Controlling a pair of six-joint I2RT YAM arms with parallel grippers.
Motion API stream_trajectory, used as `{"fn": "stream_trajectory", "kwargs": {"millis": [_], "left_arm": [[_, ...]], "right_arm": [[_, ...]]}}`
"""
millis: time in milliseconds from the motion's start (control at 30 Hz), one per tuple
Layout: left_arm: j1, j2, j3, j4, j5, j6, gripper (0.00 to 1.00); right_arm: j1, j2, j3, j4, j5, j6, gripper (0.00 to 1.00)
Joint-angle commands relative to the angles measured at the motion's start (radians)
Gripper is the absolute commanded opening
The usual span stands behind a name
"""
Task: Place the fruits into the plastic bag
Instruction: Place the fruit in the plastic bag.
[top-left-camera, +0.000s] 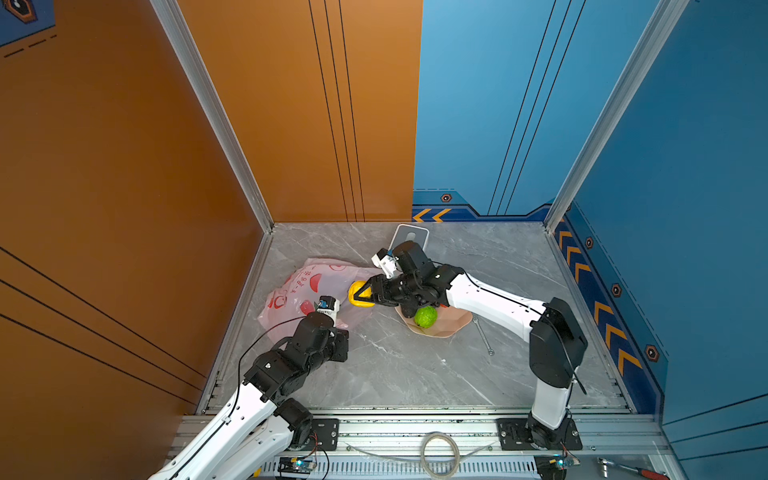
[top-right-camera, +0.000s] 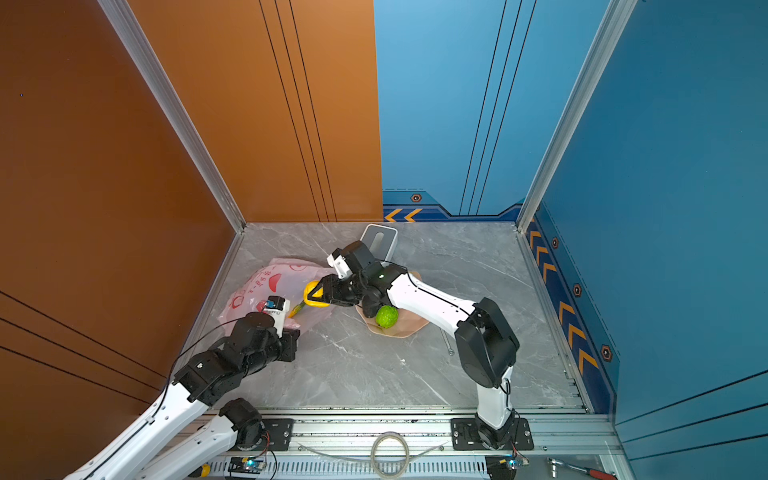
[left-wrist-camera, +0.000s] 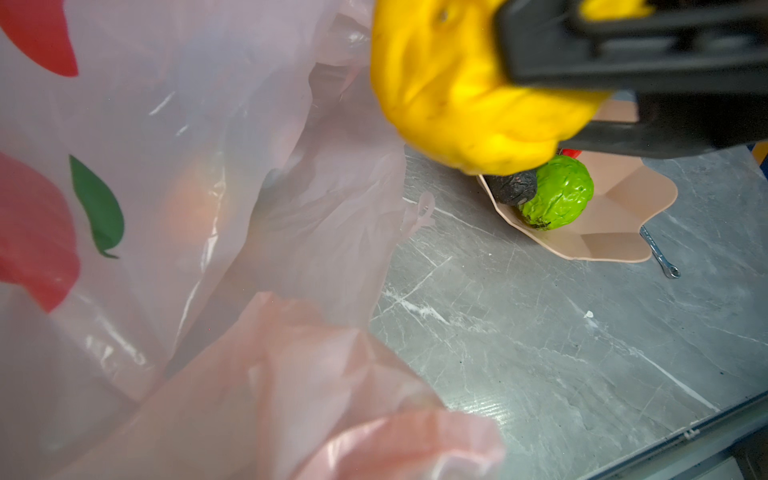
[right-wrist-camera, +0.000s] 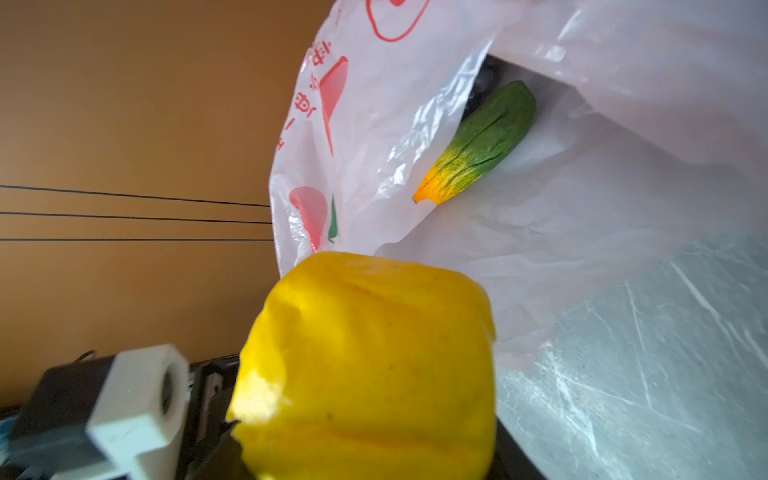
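The pink plastic bag (top-left-camera: 305, 286) (top-right-camera: 266, 284) lies at the left with its mouth held up. My left gripper (top-left-camera: 341, 326) is shut on the bag's near edge, and crumpled film (left-wrist-camera: 374, 415) hides its jaws in the left wrist view. My right gripper (top-left-camera: 360, 293) is shut on the yellow fruit (top-left-camera: 358, 296) (top-right-camera: 315, 295) (right-wrist-camera: 365, 365) just outside the bag's mouth. Inside the bag lies a green fruit fading to orange (right-wrist-camera: 478, 141), with something dark behind it. The lime-green fruit (top-left-camera: 425, 316) (left-wrist-camera: 559, 193) and the blackish avocado (left-wrist-camera: 511, 187) sit on the peach plate (top-left-camera: 451, 326).
A white-and-grey box (top-left-camera: 409, 237) stands behind the right arm's wrist. A small metal wrench (top-left-camera: 484, 336) (left-wrist-camera: 660, 257) lies right of the plate. The orange wall runs close behind the bag. An aluminium rail (top-left-camera: 415, 428) bounds the table's front.
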Motion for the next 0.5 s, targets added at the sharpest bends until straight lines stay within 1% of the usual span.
{"fn": "stream_trajectory", "kwargs": {"millis": [0, 267, 467], "left_arm": [[-0.009, -0.009, 0.023, -0.015, -0.018, -0.006, 0.00], [-0.009, -0.006, 0.022, -0.013, -0.010, -0.007, 0.00], [-0.018, -0.007, 0.022, -0.011, -0.010, -0.008, 0.00]], "right_arm": [[0.011, 0.060, 0.076, -0.110, 0.052, -0.077, 0.41], [0.023, 0.236, 0.215, -0.159, 0.090, -0.097, 0.41], [0.029, 0.350, 0.342, -0.182, 0.125, -0.087, 0.42]]}}
